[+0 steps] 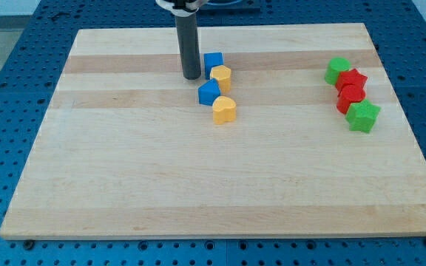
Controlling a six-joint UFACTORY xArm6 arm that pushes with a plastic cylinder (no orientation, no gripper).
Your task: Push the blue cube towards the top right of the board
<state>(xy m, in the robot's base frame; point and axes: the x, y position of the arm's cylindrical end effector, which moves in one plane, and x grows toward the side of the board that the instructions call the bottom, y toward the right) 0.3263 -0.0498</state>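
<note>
Beside our blue cube (213, 62), my tip (191, 76) has no fingers; we should push rightward, clearing the yellow block (221, 76).

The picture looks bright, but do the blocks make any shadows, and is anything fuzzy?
In the camera view, the light is soft and even: only faint shadows hug the blue cube and my tip; no glare on the board; blocks look sharp, the rod's top is cut off.
</note>
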